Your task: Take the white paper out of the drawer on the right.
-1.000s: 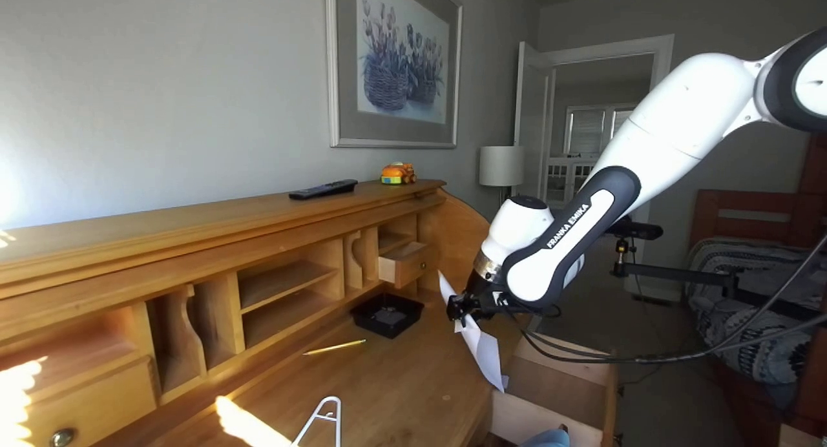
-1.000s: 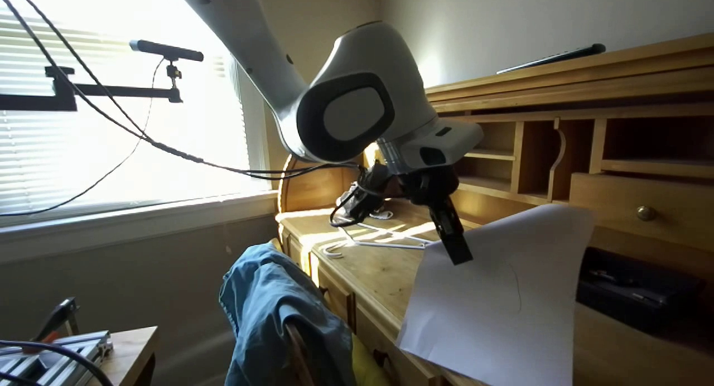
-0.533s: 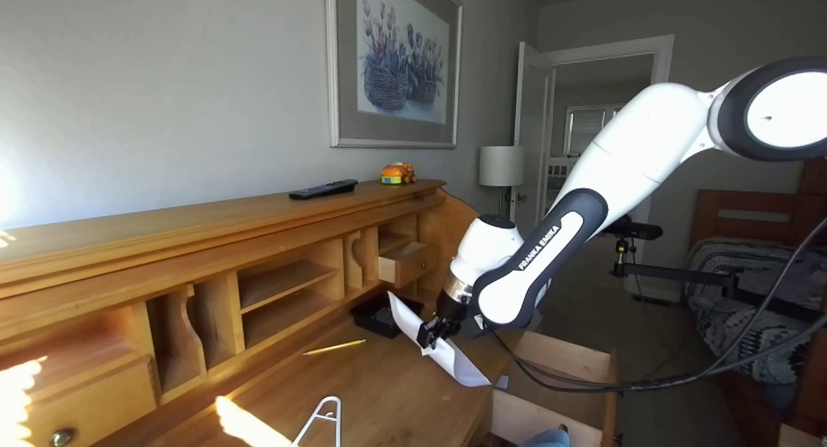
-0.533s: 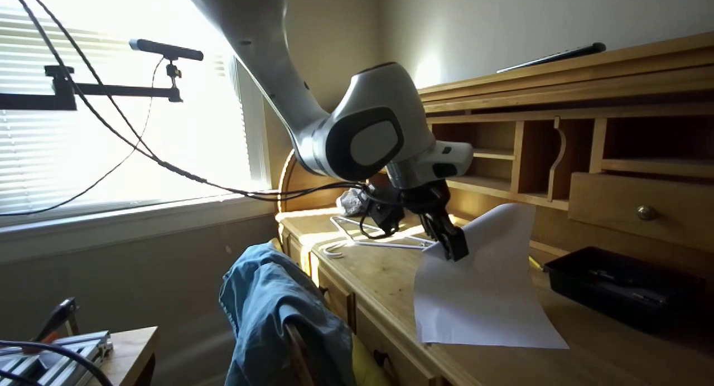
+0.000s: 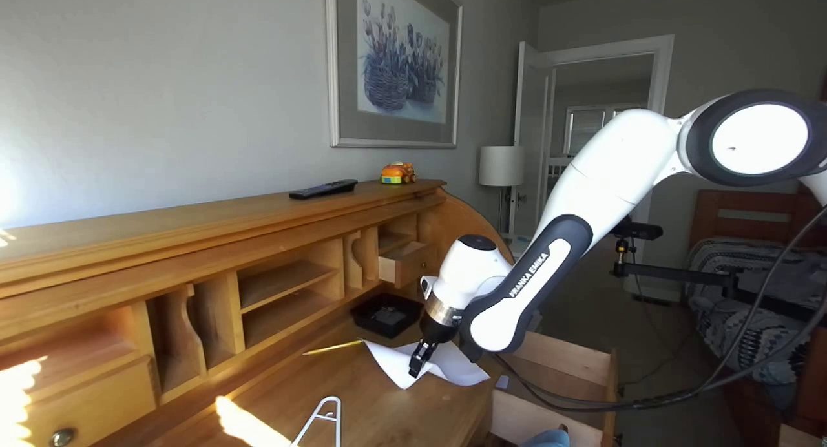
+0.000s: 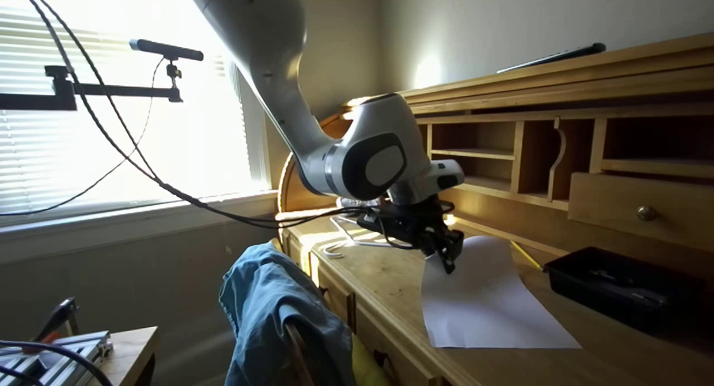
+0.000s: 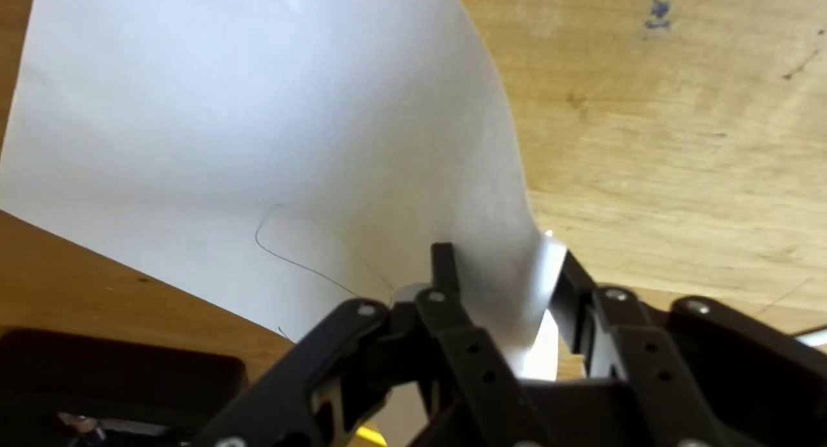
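Most done, seemingly: see the paper (image 6: 491,305) out on the surface (image 5: 365,405), under the fingers (image 7: 444,266), themselves parted, with a curled edge between; right of them in an exterior view, find the drawer (image 5: 572,356), pulled out. Left to do, probably: just lift clear.

In an exterior view my white arm (image 5: 601,169) extends from the right edge and slopes down and leftward to the wrist (image 5: 471,269). From my end I read the gripper (image 7: 506,256) as aimed downward, tilted off vertical in both exterior views. Wrist view: its two black fingers (image 7: 444,269) stand parted, one on either side of a visible gap.
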Action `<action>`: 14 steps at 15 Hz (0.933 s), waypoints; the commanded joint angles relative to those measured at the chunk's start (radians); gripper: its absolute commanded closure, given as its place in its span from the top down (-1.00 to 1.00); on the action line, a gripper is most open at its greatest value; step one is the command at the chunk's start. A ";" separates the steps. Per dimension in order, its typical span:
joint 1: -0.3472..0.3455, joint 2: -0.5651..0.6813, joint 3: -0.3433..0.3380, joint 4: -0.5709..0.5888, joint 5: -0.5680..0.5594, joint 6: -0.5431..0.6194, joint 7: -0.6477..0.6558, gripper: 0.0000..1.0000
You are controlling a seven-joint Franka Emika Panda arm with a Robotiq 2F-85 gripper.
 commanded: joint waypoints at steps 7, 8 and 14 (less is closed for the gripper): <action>-0.080 -0.030 0.124 -0.022 -0.136 0.055 -0.251 1.00; -0.089 -0.036 0.135 -0.026 -0.128 0.058 -0.254 1.00; -0.128 -0.094 0.149 -0.030 -0.030 -0.044 -0.133 1.00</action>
